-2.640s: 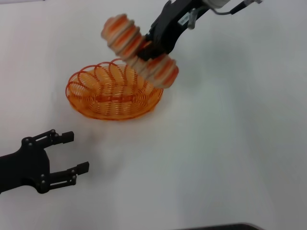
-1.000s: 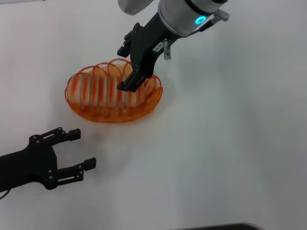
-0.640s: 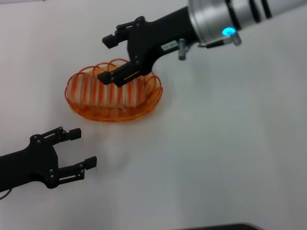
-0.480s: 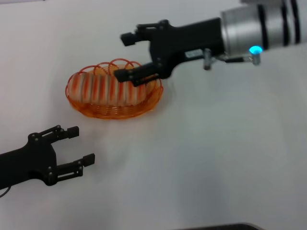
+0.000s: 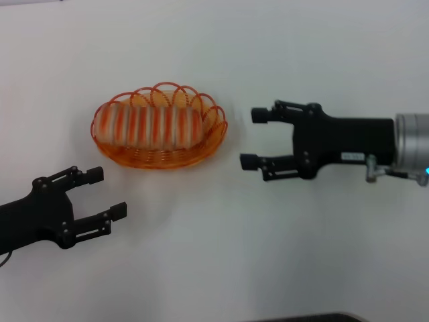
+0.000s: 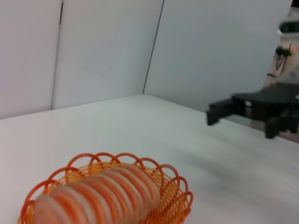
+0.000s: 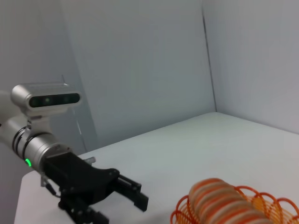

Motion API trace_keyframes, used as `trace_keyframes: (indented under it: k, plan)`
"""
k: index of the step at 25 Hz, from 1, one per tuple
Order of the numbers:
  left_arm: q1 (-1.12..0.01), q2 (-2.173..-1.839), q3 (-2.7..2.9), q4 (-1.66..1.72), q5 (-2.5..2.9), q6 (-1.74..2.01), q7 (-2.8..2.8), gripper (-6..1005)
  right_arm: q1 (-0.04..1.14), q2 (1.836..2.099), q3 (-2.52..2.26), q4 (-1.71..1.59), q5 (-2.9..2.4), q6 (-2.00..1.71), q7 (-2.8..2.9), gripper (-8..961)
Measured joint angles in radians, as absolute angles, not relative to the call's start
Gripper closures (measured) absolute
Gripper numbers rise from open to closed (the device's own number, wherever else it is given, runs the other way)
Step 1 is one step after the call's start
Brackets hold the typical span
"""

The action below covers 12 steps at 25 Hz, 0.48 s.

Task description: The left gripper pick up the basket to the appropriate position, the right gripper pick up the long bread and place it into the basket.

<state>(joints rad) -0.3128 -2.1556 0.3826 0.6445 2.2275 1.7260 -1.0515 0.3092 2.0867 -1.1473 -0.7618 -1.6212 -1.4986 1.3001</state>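
Observation:
The long bread (image 5: 149, 127) lies lengthwise inside the orange wire basket (image 5: 201, 153), which rests on the white table. Both also show in the left wrist view as bread (image 6: 98, 193) in basket (image 6: 175, 203), and in the right wrist view as bread (image 7: 224, 203) in basket (image 7: 273, 203). My right gripper (image 5: 252, 138) hangs open and empty to the right of the basket, apart from it; it appears far off in the left wrist view (image 6: 240, 116). My left gripper (image 5: 107, 192) is open and empty, nearer than the basket at the lower left; the right wrist view shows it (image 7: 124, 200).
The white table (image 5: 221, 255) spreads around the basket. Pale walls rise behind it in both wrist views. A dark edge (image 5: 315, 317) shows at the table's near border.
The right gripper let go of the bread, which now lies in the basket, and drew back to the right, away from the basket. The left gripper stayed near the lower left.

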Motion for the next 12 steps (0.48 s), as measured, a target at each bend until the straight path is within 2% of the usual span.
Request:
trace_keyframes:
  k: [12]
  plan:
    - [-0.319, -2.156, 0.383, 0.630, 2.230, 1.732, -1.072, 231, 0.249, 2.083, -1.051, -0.663, -1.710, -1.534, 1.127, 23]
